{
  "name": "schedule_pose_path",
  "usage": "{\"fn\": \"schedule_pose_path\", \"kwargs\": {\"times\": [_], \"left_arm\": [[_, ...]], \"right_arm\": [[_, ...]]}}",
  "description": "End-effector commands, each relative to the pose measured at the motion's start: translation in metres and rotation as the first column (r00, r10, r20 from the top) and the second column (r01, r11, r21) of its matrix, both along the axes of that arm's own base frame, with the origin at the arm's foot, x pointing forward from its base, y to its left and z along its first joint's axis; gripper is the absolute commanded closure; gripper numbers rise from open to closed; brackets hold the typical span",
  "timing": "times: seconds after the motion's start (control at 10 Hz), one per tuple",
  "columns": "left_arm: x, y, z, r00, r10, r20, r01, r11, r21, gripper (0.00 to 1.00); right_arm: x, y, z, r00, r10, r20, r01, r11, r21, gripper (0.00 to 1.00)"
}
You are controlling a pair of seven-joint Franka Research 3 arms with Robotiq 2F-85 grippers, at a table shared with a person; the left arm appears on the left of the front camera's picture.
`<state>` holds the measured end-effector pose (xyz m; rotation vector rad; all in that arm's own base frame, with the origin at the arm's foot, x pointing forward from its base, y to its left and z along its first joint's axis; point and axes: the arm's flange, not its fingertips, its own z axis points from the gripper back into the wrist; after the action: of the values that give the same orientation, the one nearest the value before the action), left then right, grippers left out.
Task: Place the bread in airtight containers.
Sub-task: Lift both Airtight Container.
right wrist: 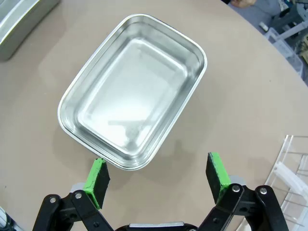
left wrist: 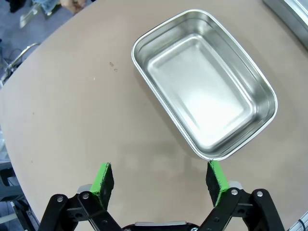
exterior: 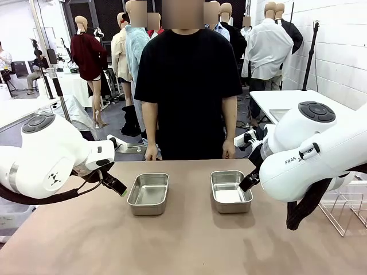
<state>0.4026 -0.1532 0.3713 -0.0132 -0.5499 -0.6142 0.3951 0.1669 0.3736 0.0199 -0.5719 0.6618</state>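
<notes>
Two lidless steel tins, the left tin (exterior: 148,193) and the right tin (exterior: 230,191), are shown side by side but apart on the brown surface (exterior: 183,246), both empty. The left hand (left wrist: 159,175) and the right hand (right wrist: 158,168) are held released, jaws wide, each just short of its tin. A person (exterior: 186,86) is seen at the far edge.

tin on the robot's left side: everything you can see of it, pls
The left tin is a small rectangular pan, shiny steel by the look, with rounded corners and a rolled rim. It is empty, with no lid on. It sits upright and flat on the tan table. The open left gripper hangs by one corner; it is not touching the tin.
</notes>
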Motion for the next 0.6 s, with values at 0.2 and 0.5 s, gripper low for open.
{"fn": "schedule_pose_path", "kwargs": {"times": [0.2, 0.5], "left_arm": [[0.0007, 0.0020, 0.0000, 1.000, 0.005, -0.001, -0.005, 1.000, -0.003, 0.00], [0.0007, 0.0020, 0.0000, 1.000, 0.005, -0.001, -0.005, 1.000, -0.003, 0.00]], "right_arm": [[0.0000, -0.0001, 0.0000, 1.000, 0.000, 0.000, 0.000, 1.000, 0.000, 0.00], [0.0000, -0.0001, 0.0000, 1.000, 0.000, 0.000, 0.000, 1.000, 0.000, 0.00]]}}
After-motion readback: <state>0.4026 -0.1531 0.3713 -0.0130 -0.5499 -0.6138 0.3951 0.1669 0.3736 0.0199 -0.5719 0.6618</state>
